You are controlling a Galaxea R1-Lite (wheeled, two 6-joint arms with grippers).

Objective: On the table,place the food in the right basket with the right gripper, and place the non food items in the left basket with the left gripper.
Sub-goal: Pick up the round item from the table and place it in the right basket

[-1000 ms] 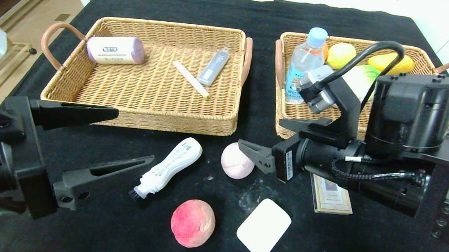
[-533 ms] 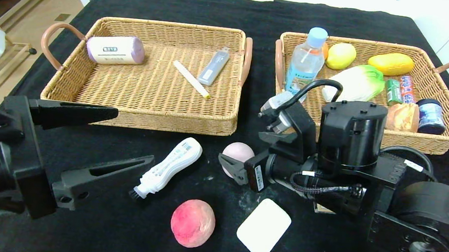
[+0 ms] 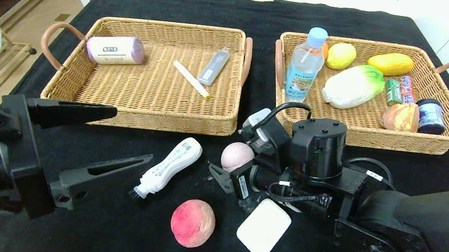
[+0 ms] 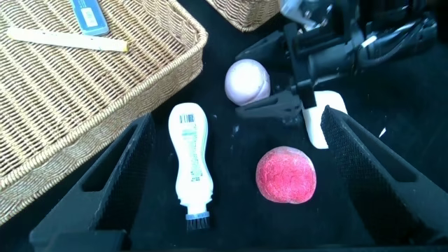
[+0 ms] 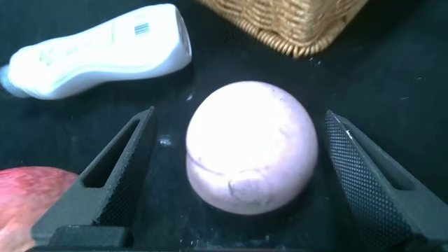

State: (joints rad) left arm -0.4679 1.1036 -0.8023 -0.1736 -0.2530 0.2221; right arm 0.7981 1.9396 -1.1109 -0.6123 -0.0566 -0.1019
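Observation:
My right gripper (image 3: 227,160) is open low on the table (image 3: 115,235), one finger on each side of the pale pink bun (image 3: 237,156); the right wrist view shows the bun (image 5: 248,143) between the fingers (image 5: 119,175), apart from both. My left gripper (image 3: 133,135) is open and empty at the front left. The white brush-tipped bottle (image 3: 169,166), the peach (image 3: 193,223) and the white pad (image 3: 264,227) lie on the cloth. The water bottle (image 3: 305,64) stands in the right basket (image 3: 371,138). The card box is hidden behind my right arm. The left basket (image 3: 138,118) is at the back left.
The left basket holds a purple-white roll (image 3: 115,49), a pale stick (image 3: 191,79) and a grey-blue cutter (image 3: 214,65). The right basket holds a lemon (image 3: 341,55), a mango (image 3: 391,63), a cabbage (image 3: 354,86), cans, bread and a jar (image 3: 430,116).
My right arm has swung down and to the left, bringing its open fingers round the pink bun and uncovering the right basket. The left arm has not moved.

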